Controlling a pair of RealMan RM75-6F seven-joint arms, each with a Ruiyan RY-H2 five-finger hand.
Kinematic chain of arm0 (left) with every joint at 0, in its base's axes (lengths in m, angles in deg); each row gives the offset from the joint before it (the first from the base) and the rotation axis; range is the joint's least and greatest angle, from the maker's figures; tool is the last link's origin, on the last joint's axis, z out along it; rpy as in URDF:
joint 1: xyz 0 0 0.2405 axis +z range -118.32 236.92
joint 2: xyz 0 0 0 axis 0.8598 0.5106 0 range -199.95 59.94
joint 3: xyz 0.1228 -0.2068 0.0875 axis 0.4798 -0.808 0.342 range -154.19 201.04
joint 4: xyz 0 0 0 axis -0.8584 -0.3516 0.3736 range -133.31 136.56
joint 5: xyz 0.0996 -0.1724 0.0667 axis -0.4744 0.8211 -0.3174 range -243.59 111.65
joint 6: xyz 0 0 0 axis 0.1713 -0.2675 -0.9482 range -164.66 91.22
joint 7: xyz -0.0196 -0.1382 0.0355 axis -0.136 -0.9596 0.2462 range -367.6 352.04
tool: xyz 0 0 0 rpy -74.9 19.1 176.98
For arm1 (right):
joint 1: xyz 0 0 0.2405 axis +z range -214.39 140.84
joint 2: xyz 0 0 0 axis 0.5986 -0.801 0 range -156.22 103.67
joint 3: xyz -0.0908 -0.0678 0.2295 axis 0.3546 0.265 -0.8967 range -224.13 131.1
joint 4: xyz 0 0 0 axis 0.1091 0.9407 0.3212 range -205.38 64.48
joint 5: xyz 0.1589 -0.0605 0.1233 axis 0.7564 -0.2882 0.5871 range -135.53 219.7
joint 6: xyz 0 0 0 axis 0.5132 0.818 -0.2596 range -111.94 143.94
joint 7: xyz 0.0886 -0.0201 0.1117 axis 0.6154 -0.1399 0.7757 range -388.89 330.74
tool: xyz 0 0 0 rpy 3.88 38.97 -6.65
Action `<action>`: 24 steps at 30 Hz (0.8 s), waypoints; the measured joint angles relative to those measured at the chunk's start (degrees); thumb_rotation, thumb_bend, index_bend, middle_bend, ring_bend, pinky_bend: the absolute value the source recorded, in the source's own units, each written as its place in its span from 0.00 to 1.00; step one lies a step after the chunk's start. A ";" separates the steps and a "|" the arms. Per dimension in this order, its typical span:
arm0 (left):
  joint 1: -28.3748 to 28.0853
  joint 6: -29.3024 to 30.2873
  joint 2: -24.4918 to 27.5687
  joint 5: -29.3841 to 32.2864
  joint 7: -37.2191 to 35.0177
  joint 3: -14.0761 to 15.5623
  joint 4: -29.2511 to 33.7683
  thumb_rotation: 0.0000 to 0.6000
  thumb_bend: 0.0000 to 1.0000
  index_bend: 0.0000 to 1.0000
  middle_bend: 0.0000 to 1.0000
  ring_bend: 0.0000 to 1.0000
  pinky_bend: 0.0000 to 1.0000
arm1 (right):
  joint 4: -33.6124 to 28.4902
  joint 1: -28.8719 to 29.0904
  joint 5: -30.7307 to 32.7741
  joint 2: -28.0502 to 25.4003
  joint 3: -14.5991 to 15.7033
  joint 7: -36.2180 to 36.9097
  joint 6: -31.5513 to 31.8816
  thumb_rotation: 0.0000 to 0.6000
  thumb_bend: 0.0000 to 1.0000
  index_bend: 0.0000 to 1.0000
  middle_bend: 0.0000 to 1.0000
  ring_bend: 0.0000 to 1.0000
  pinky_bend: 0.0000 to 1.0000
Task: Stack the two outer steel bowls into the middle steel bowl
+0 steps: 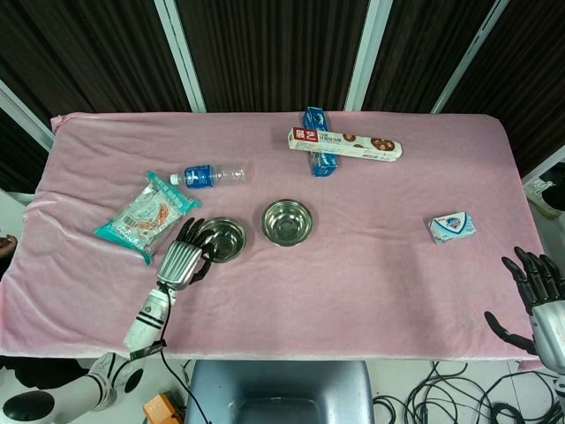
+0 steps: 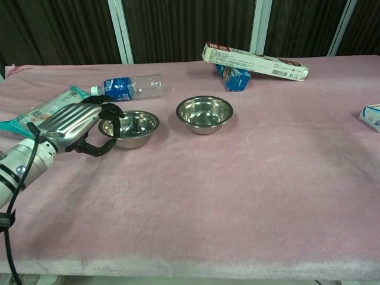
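Two steel bowls stand near the middle of the pink cloth. My left hand [image 1: 181, 259] [image 2: 74, 126] is at the left bowl [image 1: 228, 237] [image 2: 138, 126]. Its fingers hook over the bowl's left rim into the inside, and its thumb curls under the outer wall, so it grips the rim. The right bowl [image 1: 287, 221] [image 2: 204, 113] stands free about a bowl's width to the right. My right hand [image 1: 537, 296] hangs past the table's front right corner, fingers spread and holding nothing. It shows only in the head view.
A water bottle [image 1: 210, 175] [image 2: 127, 87] and a snack packet [image 1: 141, 212] [image 2: 52, 107] lie behind and left of my left hand. At the back, a biscuit box [image 1: 346, 144] [image 2: 255, 61] rests across a blue pack [image 1: 320, 164] [image 2: 234, 78]. A small blue-white pack [image 1: 452, 227] [image 2: 371, 116] lies at the right.
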State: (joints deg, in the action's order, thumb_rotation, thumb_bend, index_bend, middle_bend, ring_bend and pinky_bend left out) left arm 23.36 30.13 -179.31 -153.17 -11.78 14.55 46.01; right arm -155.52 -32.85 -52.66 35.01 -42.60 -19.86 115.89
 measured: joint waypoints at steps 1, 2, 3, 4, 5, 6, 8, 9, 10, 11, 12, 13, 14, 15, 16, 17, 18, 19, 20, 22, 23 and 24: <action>-0.30 0.69 -0.77 -0.13 -0.94 -0.15 -1.48 1.00 0.56 0.76 0.25 0.05 0.05 | -0.05 -0.07 -0.01 -0.09 -0.10 0.25 -0.08 1.00 0.38 0.08 0.00 0.00 0.00; -0.73 1.76 -1.67 -0.31 -2.04 -0.37 -3.24 1.00 0.56 0.76 0.25 0.05 0.05 | -0.10 -0.14 -0.07 -0.20 -0.20 0.51 -0.12 1.00 0.38 0.08 0.00 0.00 0.00; -1.08 2.65 -2.20 -0.48 -2.66 -0.54 -4.33 1.00 0.55 0.76 0.25 0.05 0.05 | -0.15 -0.25 -0.20 -0.30 -0.32 0.89 -0.07 1.00 0.38 0.08 0.00 0.00 0.00; -1.45 3.58 -2.62 -0.67 -3.05 -0.71 -5.27 1.00 0.55 0.76 0.26 0.05 0.05 | -0.18 -0.32 -0.33 -0.34 -0.40 1.25 0.01 1.00 0.38 0.08 0.00 0.00 0.00; -2.04 4.82 -3.12 -0.89 -3.30 -1.01 -6.29 1.00 0.55 0.76 0.26 0.06 0.05 | -0.18 -0.39 -0.49 -0.41 -0.46 1.69 0.08 1.00 0.39 0.08 0.00 0.00 0.00; -2.57 5.66 -3.43 -1.01 -3.46 -1.30 -6.77 1.00 0.55 0.76 0.26 0.06 0.06 | -0.09 -0.51 -0.73 -0.57 -0.58 2.27 0.14 1.00 0.39 0.08 0.00 0.00 0.00; -3.76 6.66 -3.85 -1.02 -4.44 -2.17 -7.14 1.00 0.55 0.76 0.27 0.07 0.06 | 0.13 -0.71 -0.92 -0.84 -0.86 2.61 0.26 1.00 0.39 0.08 0.00 0.00 0.00; -4.44 6.82 -4.00 -0.98 -4.92 -2.62 -7.20 1.00 0.55 0.76 0.27 0.07 0.06 | 0.16 -0.82 -1.05 -0.88 -0.95 2.71 0.46 1.00 0.39 0.08 0.00 0.00 0.00; -5.19 6.97 -4.14 -0.93 -5.25 -3.05 -7.27 1.00 0.55 0.76 0.27 0.07 0.06 | 0.20 -0.92 -1.18 -0.93 -1.03 2.97 0.66 1.00 0.39 0.08 0.00 0.00 0.00; -6.24 7.12 -4.36 -0.88 -5.42 -3.57 -7.34 1.00 0.55 0.76 0.27 0.07 0.06 | 0.27 -1.07 -1.32 -0.98 -1.12 3.37 0.95 1.00 0.39 0.08 0.00 0.00 0.00; -7.04 7.23 -4.57 -0.85 -5.45 -3.93 -7.40 1.00 0.55 0.76 0.27 0.07 0.06 | 0.42 -1.35 -1.50 -1.07 -1.28 3.94 1.46 1.00 0.39 0.08 0.00 0.00 0.00; -7.83 7.33 -4.82 -0.85 -5.46 -4.23 -7.45 1.00 0.55 0.76 0.27 0.07 0.06 | 0.55 -1.61 -1.61 -1.15 -1.40 4.33 1.86 1.00 0.39 0.08 0.00 0.00 0.00; -8.88 7.43 -5.26 -0.85 -5.48 -4.58 -7.52 1.00 0.55 0.76 0.27 0.07 0.06 | 0.67 -1.84 -1.69 -1.23 -1.50 4.71 2.21 1.00 0.39 0.08 0.00 0.00 0.00; -9.65 7.47 -5.69 -0.87 -5.50 -4.78 -7.61 1.00 0.55 0.76 0.28 0.07 0.06 | 0.79 -2.11 -1.75 -1.35 -1.62 5.24 2.55 1.00 0.39 0.08 0.00 0.00 0.00; -10.40 7.44 -6.20 -0.88 -5.50 -4.95 -7.76 1.00 0.55 0.76 0.28 0.07 0.06 | 0.88 -2.30 -1.77 -1.44 -1.73 5.66 2.77 1.00 0.39 0.08 0.00 0.00 0.00; -11.38 7.27 -7.00 -0.88 -5.46 -5.13 -8.13 1.00 0.55 0.76 0.28 0.07 0.06 | 0.98 -2.51 -1.77 -1.52 -1.86 6.08 3.07 1.00 0.39 0.08 0.00 0.00 0.00; -12.07 7.00 -7.64 -0.85 -5.39 -5.23 -8.58 1.00 0.55 0.76 0.29 0.07 0.06 | 1.15 -2.81 -1.78 -1.60 -2.01 6.65 3.50 1.00 0.39 0.08 0.00 0.00 0.00; -12.71 6.58 -8.29 -0.77 -5.28 -5.33 -9.17 1.00 0.55 0.76 0.29 0.08 0.06 | 1.27 -3.02 -1.81 -1.65 -2.12 7.06 3.79 1.00 0.39 0.08 0.00 0.00 0.00; -13.55 5.77 -9.22 -0.57 -5.12 -5.49 -10.09 1.00 0.54 0.76 0.29 0.08 0.06 | 1.38 -3.21 -1.86 -1.70 -2.21 7.45 4.03 1.00 0.39 0.08 0.00 0.00 0.00; -14.85 4.15 -10.80 -0.06 -5.00 -5.78 -11.71 1.00 0.53 0.76 0.29 0.08 0.06 | 1.62 -3.59 -2.02 -1.83 -2.40 8.22 4.36 1.00 0.39 0.05 0.00 0.00 0.00; -15.69 2.90 -11.89 0.42 -5.09 -6.02 -12.85 1.00 0.52 0.75 0.29 0.08 0.06 | 1.66 -3.74 -1.89 -1.84 -2.53 8.36 4.45 1.00 0.39 0.02 0.00 0.00 0.00; -16.33 1.92 -12.72 0.87 -5.27 -6.27 -13.76 1.00 0.52 0.75 0.28 0.08 0.06 | 1.65 -3.90 -1.41 -1.82 -2.83 8.38 4.58 1.00 0.39 0.01 0.00 0.00 0.00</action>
State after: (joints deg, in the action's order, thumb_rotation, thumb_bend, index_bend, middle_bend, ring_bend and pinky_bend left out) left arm 7.03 32.04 -192.03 -152.30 -17.05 8.28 32.24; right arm -153.87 -36.75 -54.07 33.19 -45.44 -11.48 120.47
